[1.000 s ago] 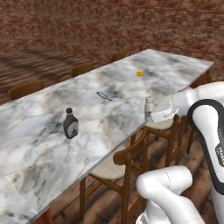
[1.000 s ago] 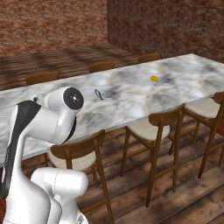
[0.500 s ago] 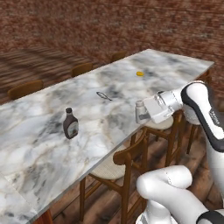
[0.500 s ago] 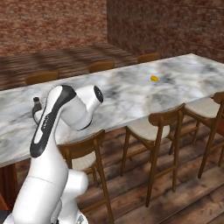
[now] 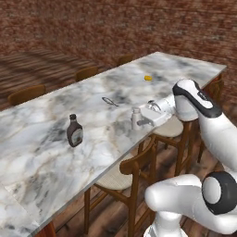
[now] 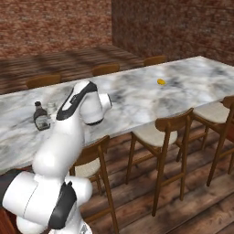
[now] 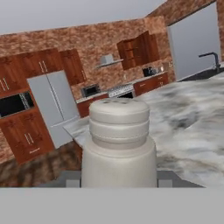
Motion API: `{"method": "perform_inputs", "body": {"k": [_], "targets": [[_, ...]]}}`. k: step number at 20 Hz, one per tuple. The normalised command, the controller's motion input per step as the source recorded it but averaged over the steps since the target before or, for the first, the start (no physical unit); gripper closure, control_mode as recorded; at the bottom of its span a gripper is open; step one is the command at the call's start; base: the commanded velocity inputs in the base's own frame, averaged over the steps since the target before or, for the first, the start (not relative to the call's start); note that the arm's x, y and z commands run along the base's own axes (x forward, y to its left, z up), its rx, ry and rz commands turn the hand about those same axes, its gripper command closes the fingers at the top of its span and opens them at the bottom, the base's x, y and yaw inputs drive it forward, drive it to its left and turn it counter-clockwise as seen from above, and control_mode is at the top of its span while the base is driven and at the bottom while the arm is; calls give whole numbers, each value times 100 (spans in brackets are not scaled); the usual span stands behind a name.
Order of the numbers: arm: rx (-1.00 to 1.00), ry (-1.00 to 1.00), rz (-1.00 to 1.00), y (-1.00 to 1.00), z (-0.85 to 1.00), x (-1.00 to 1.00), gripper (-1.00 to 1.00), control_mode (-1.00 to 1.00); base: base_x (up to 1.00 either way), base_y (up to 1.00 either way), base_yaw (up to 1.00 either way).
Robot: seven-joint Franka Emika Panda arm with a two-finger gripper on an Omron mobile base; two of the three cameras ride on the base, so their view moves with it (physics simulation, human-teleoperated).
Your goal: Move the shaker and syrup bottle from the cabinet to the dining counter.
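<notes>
The small pale grey-white cylindrical shaker (image 5: 135,117) was clamped upright in the gripper (image 5: 140,119) over the long veined marble dining counter (image 5: 55,152), apparently for setting down near the dark brown syrup bottle (image 5: 74,131).

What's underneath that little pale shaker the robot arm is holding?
The shaker is upright in the gripper over the marble dining counter, near its front edge. Whether its base touches the marble cannot be seen; the gripper hides its lower side. The syrup bottle stands apart.
</notes>
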Motion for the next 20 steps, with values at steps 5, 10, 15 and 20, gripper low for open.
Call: {"method": "perform_inputs", "body": {"k": [5, 10, 15, 20], "targets": [[-1, 1, 5, 31, -33, 32, 100, -100, 0, 0, 0], [-19, 2, 2, 26, -16, 29, 100, -100, 0, 0, 0], [-7, 2, 3, 19, -17, 37, 100, -100, 0, 0, 0], [-1, -1, 8, 27, -18, 32, 100, -100, 0, 0, 0]]}}
